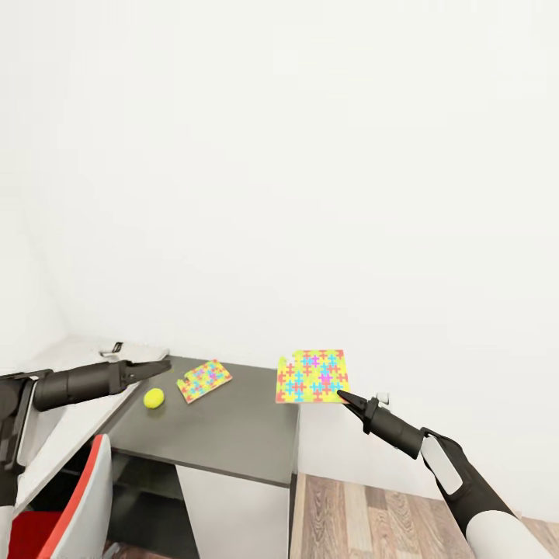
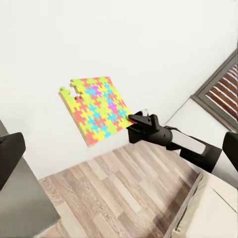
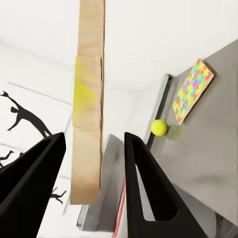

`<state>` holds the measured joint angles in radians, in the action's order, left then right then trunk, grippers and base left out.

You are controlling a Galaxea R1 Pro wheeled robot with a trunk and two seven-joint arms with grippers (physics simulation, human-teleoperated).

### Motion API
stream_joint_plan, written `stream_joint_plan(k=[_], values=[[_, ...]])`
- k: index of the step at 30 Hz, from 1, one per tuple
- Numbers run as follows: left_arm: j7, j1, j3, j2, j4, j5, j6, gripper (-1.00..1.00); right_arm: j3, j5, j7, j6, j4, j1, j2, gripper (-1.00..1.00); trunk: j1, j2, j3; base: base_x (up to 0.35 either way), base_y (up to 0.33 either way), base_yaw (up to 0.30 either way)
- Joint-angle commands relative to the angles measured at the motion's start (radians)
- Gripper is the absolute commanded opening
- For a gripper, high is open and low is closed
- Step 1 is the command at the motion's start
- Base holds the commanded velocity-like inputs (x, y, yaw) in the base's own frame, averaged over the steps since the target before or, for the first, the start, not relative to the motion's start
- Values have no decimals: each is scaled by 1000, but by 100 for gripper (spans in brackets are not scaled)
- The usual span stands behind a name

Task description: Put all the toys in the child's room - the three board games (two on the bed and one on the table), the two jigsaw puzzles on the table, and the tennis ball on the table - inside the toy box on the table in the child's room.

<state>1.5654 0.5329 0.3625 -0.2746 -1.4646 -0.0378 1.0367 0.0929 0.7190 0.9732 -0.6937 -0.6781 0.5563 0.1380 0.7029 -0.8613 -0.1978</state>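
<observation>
Item: thin square multicoloured jigsaw puzzle sheet (image 1: 313, 376), centre-right of frame, pinched at one corner by right gripper (image 1: 342, 396); left gripper (image 1: 161, 365) fingers wide apart, empty. Risk: corner grip may slip, dropping sheet to the floor.

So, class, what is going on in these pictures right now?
A two-armed robot is tidying toys. Its right hand holds one jigsaw puzzle by a corner, lifted in the air just past the end of the dark grey table. The second jigsaw puzzle and the tennis ball lie on that table, apart from each other. The left hand hovers open high in the air, well away from the ball and holding nothing.
</observation>
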Motion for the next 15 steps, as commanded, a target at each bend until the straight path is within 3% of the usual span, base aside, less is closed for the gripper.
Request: stream_joint_plan(k=[1, 5, 8, 12, 15], values=[[5, 0, 12, -16, -1, 5, 11, 100, 1, 2, 0, -5, 0, 1, 0, -100, -4, 6, 3, 0, 0, 156], [5, -14, 45, -66, -2, 92, 11, 100, 1, 2, -1, -3, 0, 1, -2, -100, -19, 34, 22, 0, 0, 163], [5, -29, 50, -99, -2, 138, 11, 100, 1, 2, -2, -2, 0, 1, -3, -100, -31, 55, 36, 0, 0, 168], [5, -37, 51, -134, -2, 161, 11, 100, 1, 2, -2, -1, 0, 1, -4, -100, -46, 83, 54, 0, 0, 171], [5, -39, 52, -143, -1, 164, 11, 100, 1, 2, -2, -1, 0, 1, -5, -100, -57, 104, 68, 0, 0, 174]])
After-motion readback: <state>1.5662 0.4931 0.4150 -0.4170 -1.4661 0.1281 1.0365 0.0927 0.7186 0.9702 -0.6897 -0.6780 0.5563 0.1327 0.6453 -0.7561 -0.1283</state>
